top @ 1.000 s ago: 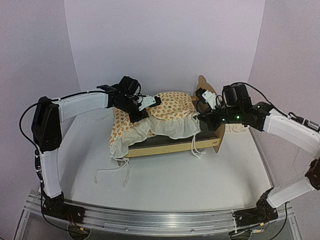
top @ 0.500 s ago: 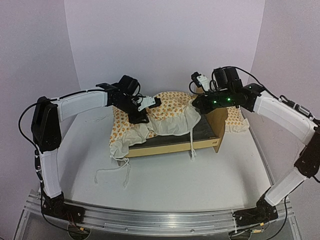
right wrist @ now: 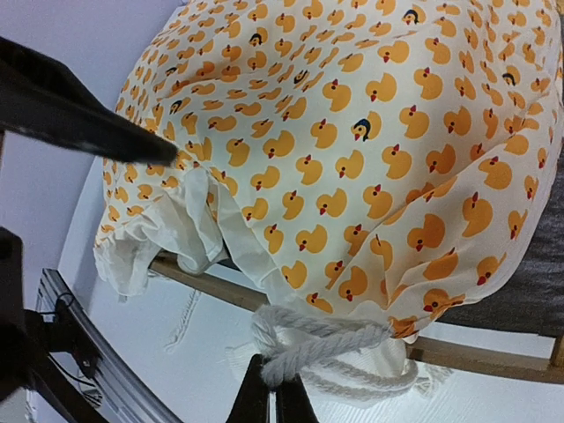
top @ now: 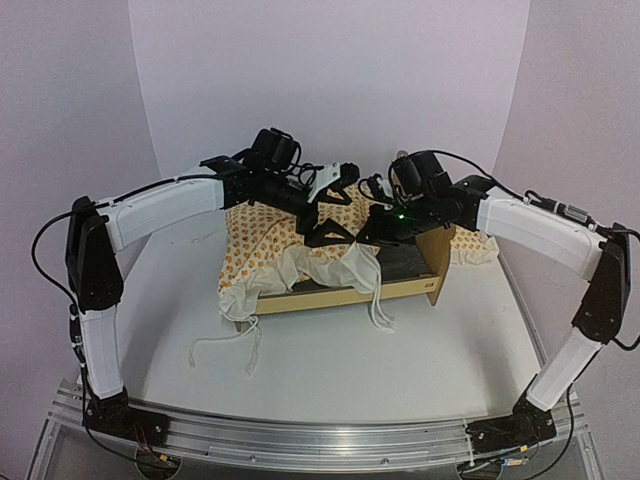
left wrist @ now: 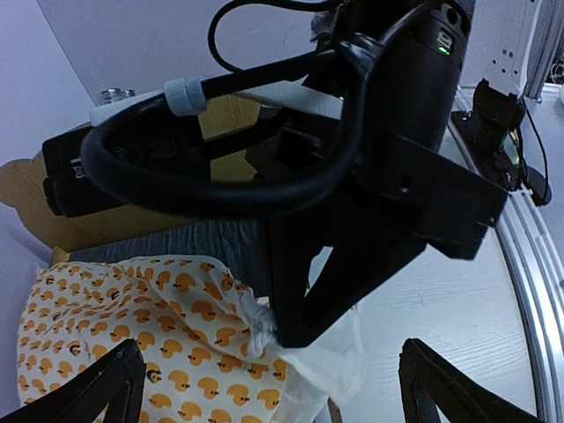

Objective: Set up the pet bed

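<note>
The pet bed is a light plywood frame with a dark grey base, standing mid-table. A duck-patterned cushion with white ruffles lies bunched over its left end and spills off the side. My left gripper hangs open above the cushion, its fingers spread wide with nothing between them. My right gripper is shut on the cushion's white cord, just above the bed's near side rail. In the top view the right gripper is close beside the left one.
A small matching pillow lies behind the bed's tall end board, partly hidden by the right arm. Loose white cords trail from the cushion onto the table at the front left. Walls close in the back and both sides.
My left gripper has let go of the cushion, opened wide and shifted right. My right gripper has swung left over the bed, pulling the cushion's corded corner with it.
</note>
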`<state>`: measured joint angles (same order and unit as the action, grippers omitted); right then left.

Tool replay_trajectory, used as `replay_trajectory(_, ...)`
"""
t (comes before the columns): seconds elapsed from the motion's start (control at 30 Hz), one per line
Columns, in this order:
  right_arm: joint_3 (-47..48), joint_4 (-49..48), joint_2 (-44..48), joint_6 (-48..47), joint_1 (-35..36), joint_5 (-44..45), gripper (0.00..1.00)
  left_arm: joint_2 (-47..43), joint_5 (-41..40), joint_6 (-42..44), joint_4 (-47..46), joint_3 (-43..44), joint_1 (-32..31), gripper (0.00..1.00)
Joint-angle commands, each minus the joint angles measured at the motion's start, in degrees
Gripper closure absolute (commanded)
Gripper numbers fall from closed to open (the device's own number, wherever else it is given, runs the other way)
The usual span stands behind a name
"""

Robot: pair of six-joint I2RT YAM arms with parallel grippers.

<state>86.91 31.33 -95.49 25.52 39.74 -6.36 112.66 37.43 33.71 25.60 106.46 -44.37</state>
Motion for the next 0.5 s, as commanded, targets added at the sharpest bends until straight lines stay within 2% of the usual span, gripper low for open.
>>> replay_trajectory(0.0, 1.41, -3.07, 1.05, 11.29, -0.19, -0.21, 1.00, 2.49, 2.84, -8.42, -12.96, -6.31, -0.77, 0.01)
replay_trajectory(0.1, 0.23, -5.69, 1.43, 12.45, -0.15, -1.17, 1.00, 4.50, -0.88, -10.72, -14.87, -6.12, -1.19, 0.06)
replay_trajectory(0.17, 0.19, -6.79, 1.45, 12.79, -0.13, -2.11, 1.00, 5.80, -2.53, -11.18, -14.16, -5.33, -1.03, 0.15)
replay_trajectory(0.3, 0.44, -7.40, 1.12, 13.51, -0.18, -2.85, 1.00, 6.63, 0.05, -13.12, -13.75, -5.57, -0.64, 0.36)
replay_trajectory(0.37, 0.44, -7.75, 0.55, 13.77, -0.20, -4.01, 1.00, 6.90, 2.09, -13.84, -13.90, -5.41, -0.64, 0.55)
replay_trajectory(0.4, 0.39, -7.86, 0.32, 13.79, -0.17, -4.39, 1.00, 7.08, 2.84, -13.94, -13.55, -5.05, -0.67, 0.68)
replay_trajectory(0.43, 0.10, -7.86, 0.40, 13.54, -0.16, -4.37, 1.00, 7.15, 2.77, -14.23, -12.84, -4.67, -0.63, 0.86)
replay_trajectory(0.47, -0.20, -7.86, 0.68, 12.92, -0.21, -4.09, 0.98, 7.11, 2.37, -14.33, -12.22, -4.50, -0.58, 0.96)
